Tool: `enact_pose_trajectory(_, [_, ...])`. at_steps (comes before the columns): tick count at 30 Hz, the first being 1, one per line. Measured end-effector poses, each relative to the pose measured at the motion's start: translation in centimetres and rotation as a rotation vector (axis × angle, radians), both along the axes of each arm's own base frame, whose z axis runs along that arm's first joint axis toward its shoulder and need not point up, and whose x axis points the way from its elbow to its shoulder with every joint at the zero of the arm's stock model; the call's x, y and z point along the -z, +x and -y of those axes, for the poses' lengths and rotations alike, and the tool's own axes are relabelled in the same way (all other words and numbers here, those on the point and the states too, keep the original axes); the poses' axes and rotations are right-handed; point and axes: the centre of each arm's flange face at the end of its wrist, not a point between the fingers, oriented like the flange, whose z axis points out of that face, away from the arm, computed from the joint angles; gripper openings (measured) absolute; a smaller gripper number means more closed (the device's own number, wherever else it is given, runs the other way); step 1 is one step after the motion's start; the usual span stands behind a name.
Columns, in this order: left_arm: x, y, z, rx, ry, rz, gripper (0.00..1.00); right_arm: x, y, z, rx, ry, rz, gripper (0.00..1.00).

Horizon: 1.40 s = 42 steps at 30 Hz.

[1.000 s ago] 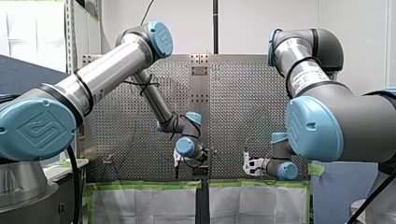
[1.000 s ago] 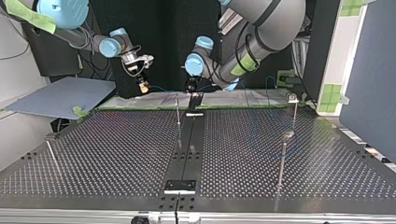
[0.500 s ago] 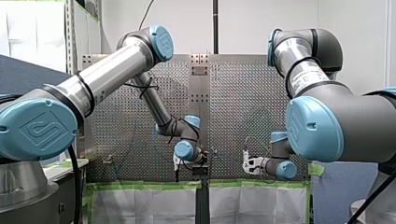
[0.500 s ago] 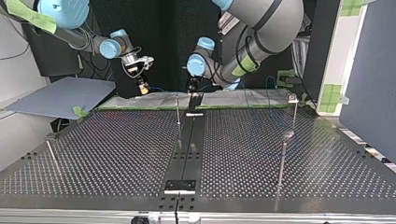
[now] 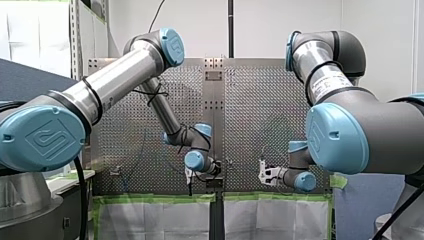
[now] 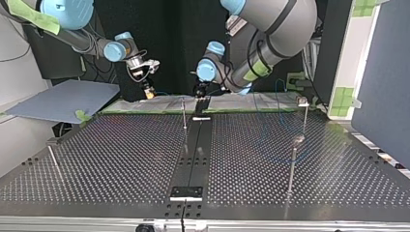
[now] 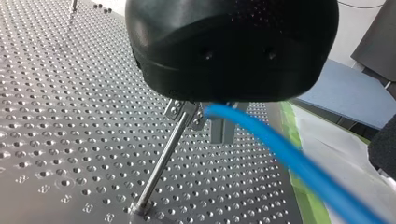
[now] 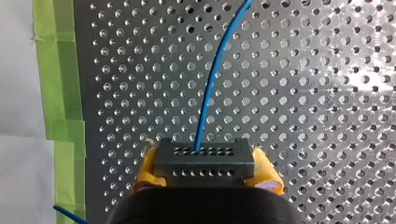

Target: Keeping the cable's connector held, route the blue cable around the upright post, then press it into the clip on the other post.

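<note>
Pinching the connector [image 8: 204,163], my right gripper [image 8: 205,170] has blue cable [image 8: 208,98] ahead; my left gripper [image 7: 208,119] seemingly clamps it beside the post [image 7: 163,163].

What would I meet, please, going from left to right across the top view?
Thin post by the left edge → my right gripper → centre post → my left gripper → tall post at the right.

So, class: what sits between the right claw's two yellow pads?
A dark grey rectangular connector block, clamped by those pads, as the right wrist view shows; a thin blue cable leaves it.
</note>
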Motion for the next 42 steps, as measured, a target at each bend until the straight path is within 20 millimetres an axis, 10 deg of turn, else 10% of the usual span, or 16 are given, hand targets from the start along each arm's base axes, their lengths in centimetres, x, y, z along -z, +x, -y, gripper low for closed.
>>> enact_pose_trajectory(42, [0.0,0.3,-0.3,0.007,0.055,0.028,0.02,2.6,-0.2,0.3,0.062,0.051,0.014,0.00])
